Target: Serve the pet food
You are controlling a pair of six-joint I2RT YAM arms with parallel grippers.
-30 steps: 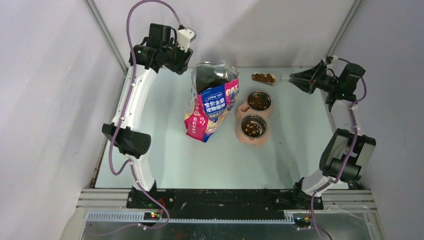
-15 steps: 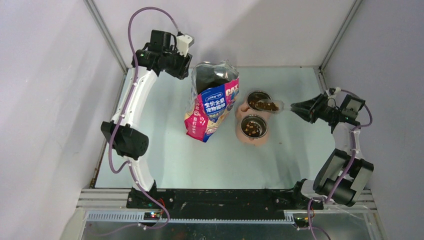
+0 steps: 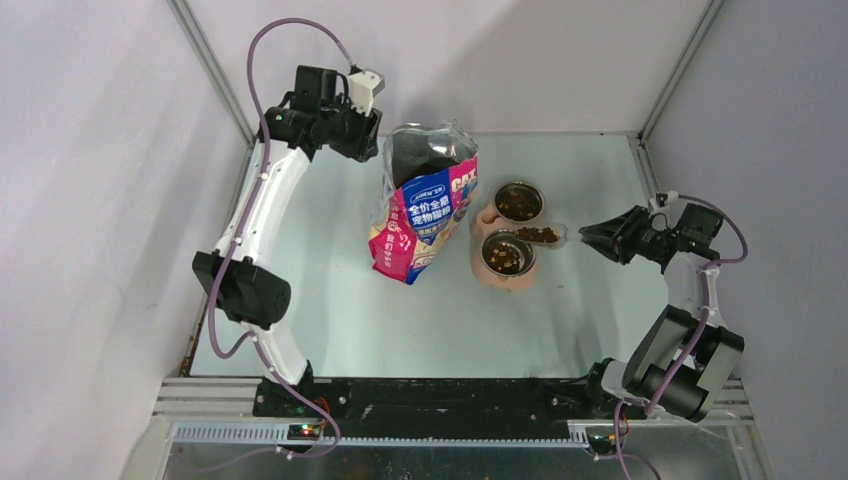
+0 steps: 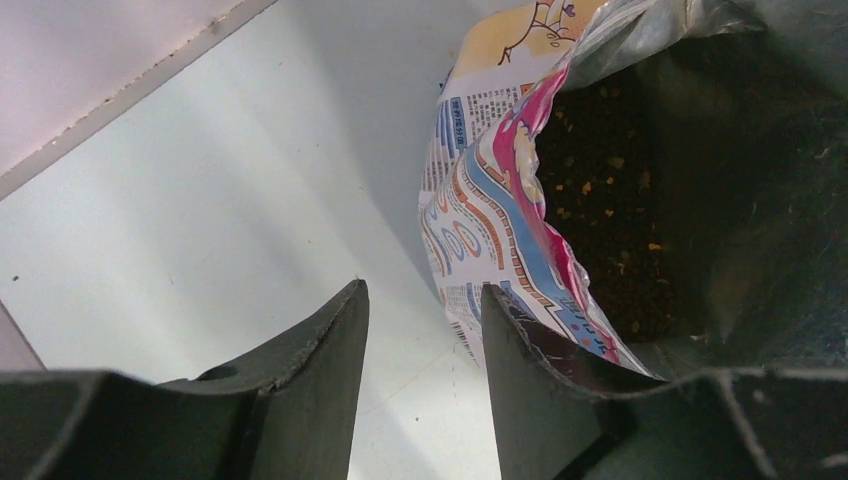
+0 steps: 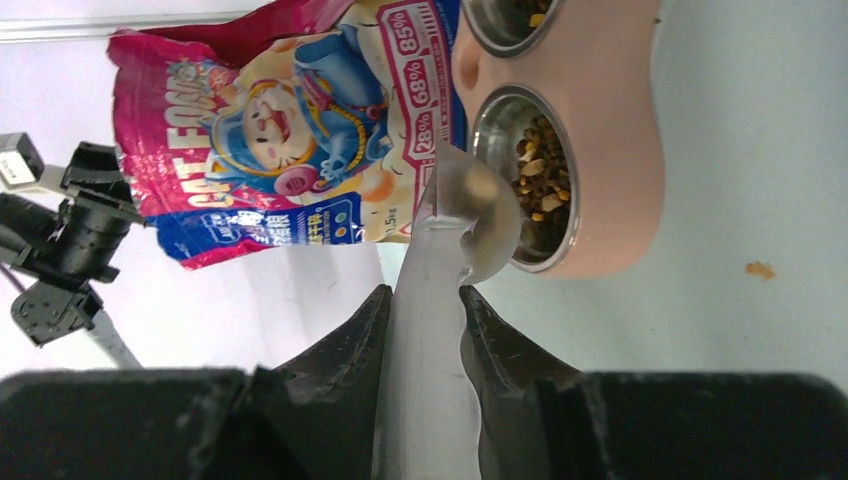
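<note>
Pet food (image 3: 538,234) in scoop (image 5: 428,285) clamped by right gripper (image 3: 590,235), at bowl (image 3: 484,258) rim; left gripper (image 4: 425,300) agape

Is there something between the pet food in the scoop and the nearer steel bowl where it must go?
Nothing visible does. The right gripper holds the scoop of pet food beside the nearer steel bowl, at its right rim in the top view, and the bowl is open on top. The bag stands on its other side.
</note>
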